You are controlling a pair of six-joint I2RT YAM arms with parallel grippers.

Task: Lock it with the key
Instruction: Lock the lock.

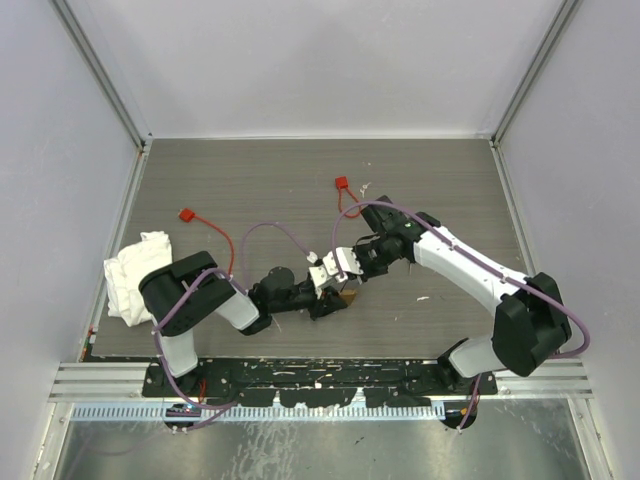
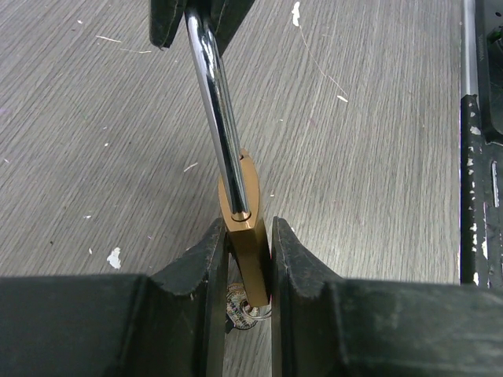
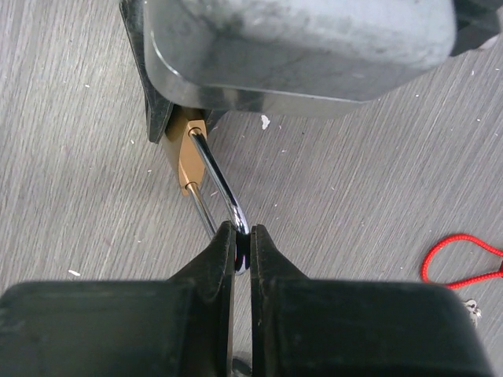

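Filling the foreground of its wrist view, the left gripper (image 2: 247,232) is clenched on the brass padlock (image 2: 242,192), squeezing the body's flat sides so it stands edge-up off the table (image 2: 94,157). Just below that body, between the black fingers (image 2: 302,275), a small silvery tangle peeks out. It is probably the key (image 2: 240,310), though whether a blade sits in the keyhole is hidden. Opposite, the right gripper (image 3: 242,236) pinches the top bend of the chrome shackle (image 3: 216,177), apparently to press it into the body while the other arm braces. A red cord (image 3: 460,255) and a white cloth (image 1: 135,270) lie well apart, uninvolved.
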